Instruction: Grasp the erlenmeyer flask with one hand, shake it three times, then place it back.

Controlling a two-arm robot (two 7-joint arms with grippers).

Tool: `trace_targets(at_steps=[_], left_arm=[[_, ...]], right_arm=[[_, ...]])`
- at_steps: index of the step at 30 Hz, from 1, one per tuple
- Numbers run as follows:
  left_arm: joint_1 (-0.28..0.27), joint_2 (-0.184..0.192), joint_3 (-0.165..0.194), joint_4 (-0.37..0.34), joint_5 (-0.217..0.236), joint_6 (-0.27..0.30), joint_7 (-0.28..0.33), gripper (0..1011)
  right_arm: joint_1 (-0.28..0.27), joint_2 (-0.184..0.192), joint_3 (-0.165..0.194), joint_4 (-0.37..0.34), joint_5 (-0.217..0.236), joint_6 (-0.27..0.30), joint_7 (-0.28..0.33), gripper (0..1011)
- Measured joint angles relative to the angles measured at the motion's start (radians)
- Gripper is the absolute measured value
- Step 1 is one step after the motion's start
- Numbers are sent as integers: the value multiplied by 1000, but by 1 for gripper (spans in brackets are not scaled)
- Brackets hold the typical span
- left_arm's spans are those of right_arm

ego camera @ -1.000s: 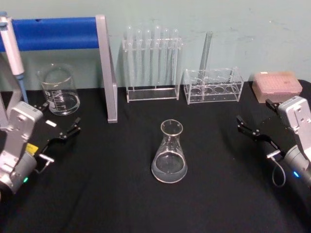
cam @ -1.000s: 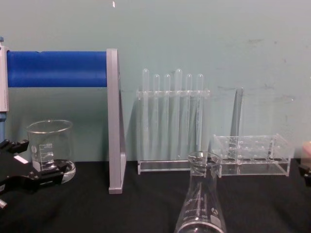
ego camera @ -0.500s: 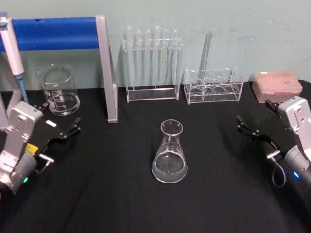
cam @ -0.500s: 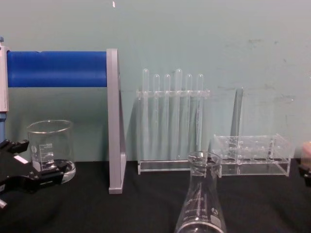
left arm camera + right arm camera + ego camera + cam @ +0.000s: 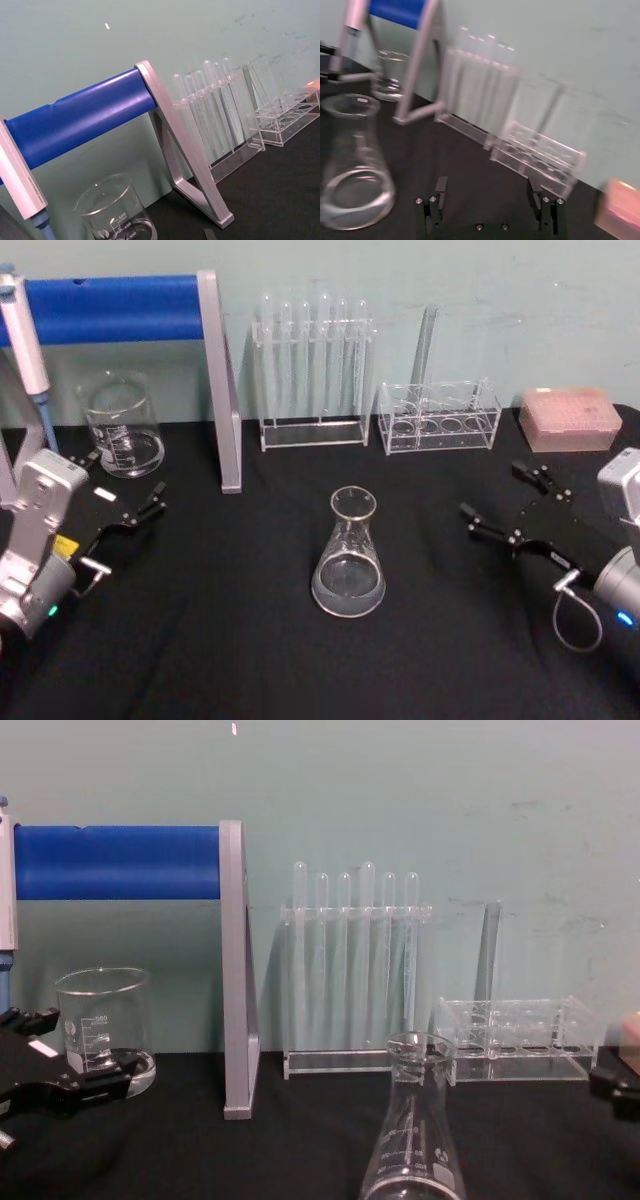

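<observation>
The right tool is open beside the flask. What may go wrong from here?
1. The flask is smooth glass with sloped walls; the open right tool might slip unless it closes on the neck.
2. The tube rack stands behind it; wide shaking might hit it.
The left tool sits idle near the beaker.

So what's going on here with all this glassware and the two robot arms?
A two-armed robot is set up to pick up the erlenmeyer flask, which stands upright and untouched in the middle of the black table. The right gripper is open, off to the flask's right, fingers pointed toward it with a gap between. The left gripper sits open at the left, near the glass beaker. Nothing is held.
</observation>
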Motion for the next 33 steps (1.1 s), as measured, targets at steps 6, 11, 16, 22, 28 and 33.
trace_targets(at_steps=[6,11,16,22,28,33], left_arm=[[0,0,0,0,0,0,0,1001],[0,0,0,0,0,0,0,1001],[0,0,0,0,0,0,0,1001],[0,0,0,0,0,0,0,1001],[0,0,0,0,0,0,0,1001],[0,0,0,0,0,0,0,1001]], right_arm=[[-26,21,2,-46,44,-14,105,1000],[-37,25,2,-68,81,-18,179,1000],[-44,21,4,-86,122,-14,248,1000],[-35,7,-3,-90,163,33,318,1000],[-14,-19,-13,-77,174,71,356,1000],[7,-47,-23,-56,174,91,373,1000]])
